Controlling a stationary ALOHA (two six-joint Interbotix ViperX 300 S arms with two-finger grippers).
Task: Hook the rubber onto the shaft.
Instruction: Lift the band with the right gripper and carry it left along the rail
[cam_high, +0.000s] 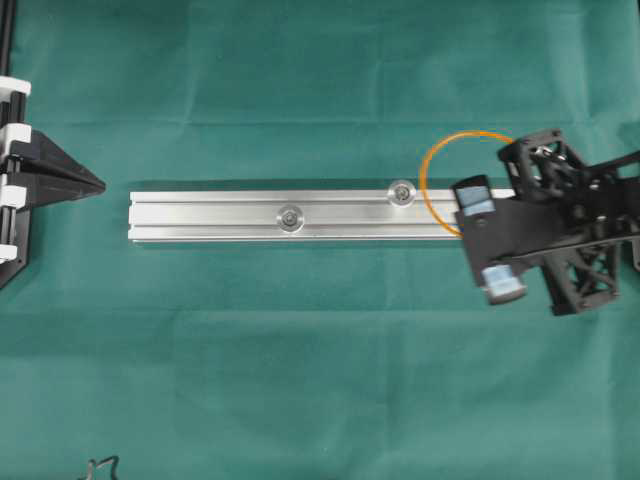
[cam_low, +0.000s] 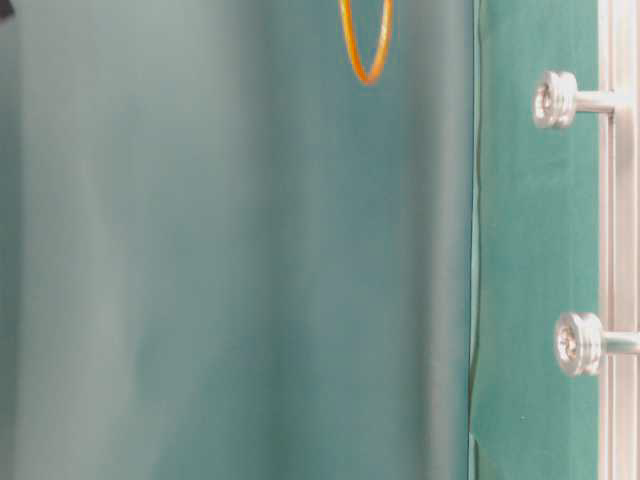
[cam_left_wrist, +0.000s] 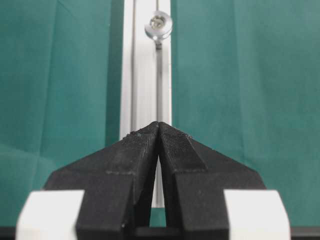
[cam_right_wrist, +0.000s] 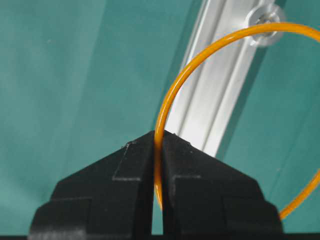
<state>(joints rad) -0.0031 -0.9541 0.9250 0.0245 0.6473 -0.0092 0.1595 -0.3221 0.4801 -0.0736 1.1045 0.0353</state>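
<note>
The rubber (cam_high: 424, 178) is a thin orange loop held off the cloth over the right end of the aluminium rail (cam_high: 210, 215). My right gripper (cam_high: 462, 226) is shut on its near side, and the right wrist view shows the band (cam_right_wrist: 172, 95) pinched between the closed tips of that gripper (cam_right_wrist: 159, 134). Two round-headed shafts stand on the rail, one in the middle (cam_high: 291, 217) and one further right (cam_high: 402, 192). The loop's left edge lies just right of the right shaft, not around it. My left gripper (cam_high: 98, 184) is shut and empty off the rail's left end.
Green cloth (cam_high: 320, 380) covers the table around the rail. The table-level view shows the band's lower arc (cam_low: 365, 55) hanging in the air, apart from both shaft heads (cam_low: 555, 98) (cam_low: 580, 342). The left wrist view looks along the rail (cam_left_wrist: 145, 75) to a shaft (cam_left_wrist: 159, 26).
</note>
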